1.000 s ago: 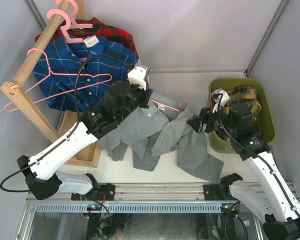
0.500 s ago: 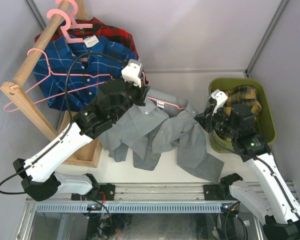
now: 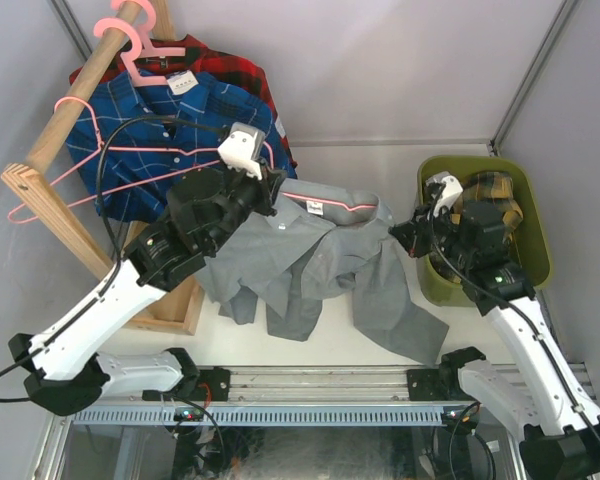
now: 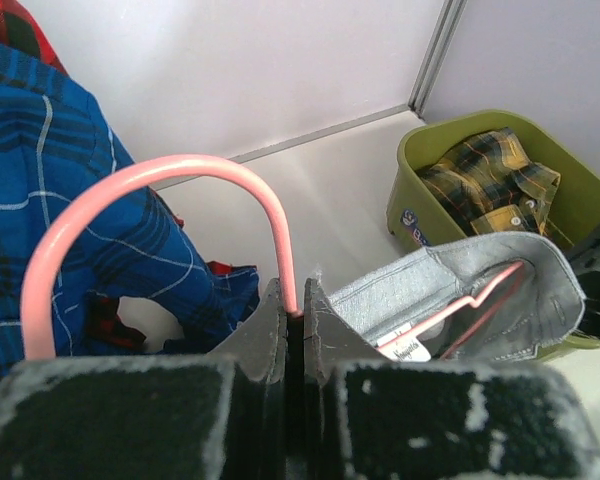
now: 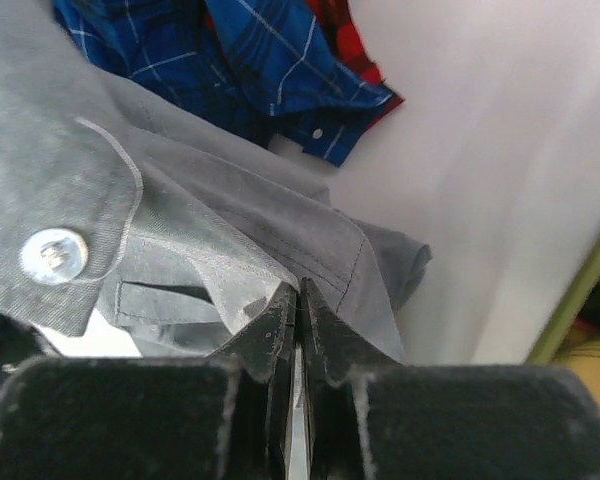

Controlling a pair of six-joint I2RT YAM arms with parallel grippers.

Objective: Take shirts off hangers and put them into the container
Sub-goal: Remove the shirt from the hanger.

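Left fingers (image 4: 280,325): closed tight on the stem of a pink hanger (image 4: 180,163), just below its curved hook, which arches up and to the left above them.
Hanger: its wire shoulders sit inside the collar of the grey shirt (image 3: 310,255), next to the white neck label.
Grey shirt: spread in a crumpled heap on the table (image 3: 380,170) between the two arms, with the collar lifted at the far side and a sleeve trailing toward the near edge.
Right fingers (image 5: 288,325): pressed together on a thin fold of the grey shirt at its right side, close to the left wall of the bin (image 3: 480,162).
Bin: olive green, on the right of the table.
Yellow plaid shirt (image 4: 485,185): lies bunched inside the bin.
Blue plaid shirt (image 3: 140,130): hangs from the wooden rail (image 3: 95,65) at the far left, just left of the left arm.
Red plaid shirt (image 3: 225,60): hangs behind the blue plaid shirt, farther back.
Other hangers (image 3: 127,52): pink, hooked over the rail.
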